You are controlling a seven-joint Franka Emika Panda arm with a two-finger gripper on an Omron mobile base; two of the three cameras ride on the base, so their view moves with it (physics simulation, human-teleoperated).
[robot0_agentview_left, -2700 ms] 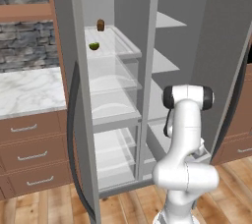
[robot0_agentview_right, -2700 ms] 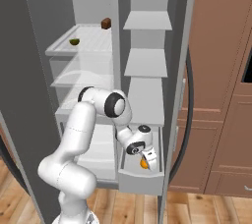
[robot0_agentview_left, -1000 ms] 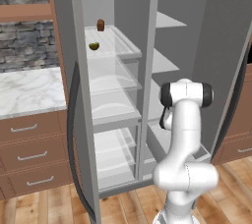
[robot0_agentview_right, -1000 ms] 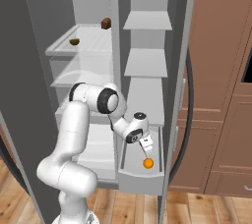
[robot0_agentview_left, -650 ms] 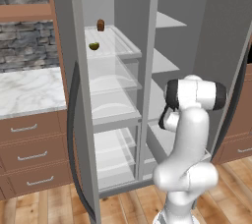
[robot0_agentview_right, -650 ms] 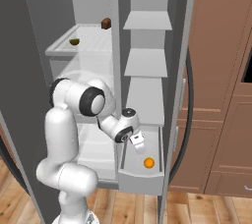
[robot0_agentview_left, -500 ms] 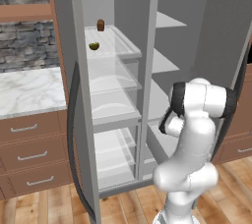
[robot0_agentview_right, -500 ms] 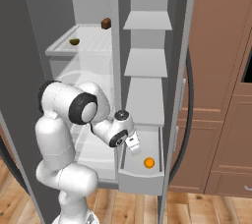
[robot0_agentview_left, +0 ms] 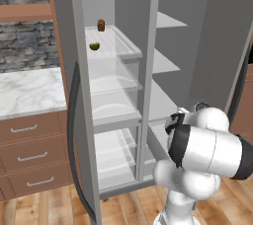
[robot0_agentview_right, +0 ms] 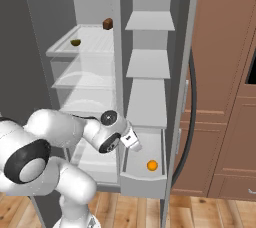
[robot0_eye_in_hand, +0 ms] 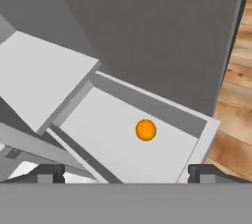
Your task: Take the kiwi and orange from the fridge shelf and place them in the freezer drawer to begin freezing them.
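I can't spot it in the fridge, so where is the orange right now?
The orange lies alone on the floor of the open freezer drawer, at the fridge's lower right, below and right of the gripper.

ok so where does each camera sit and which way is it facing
Left base view: behind the arm to its left, facing the open fridge; kiwi on the top shelf, the white arm at lower right.
Right base view: behind to its right, same fridge; arm at lower left, gripper above the freezer drawer, the orange lying in the drawer.
Hand view: looks down into the drawer at the orange; fingertips at the bottom.
Both base views share the kiwi.
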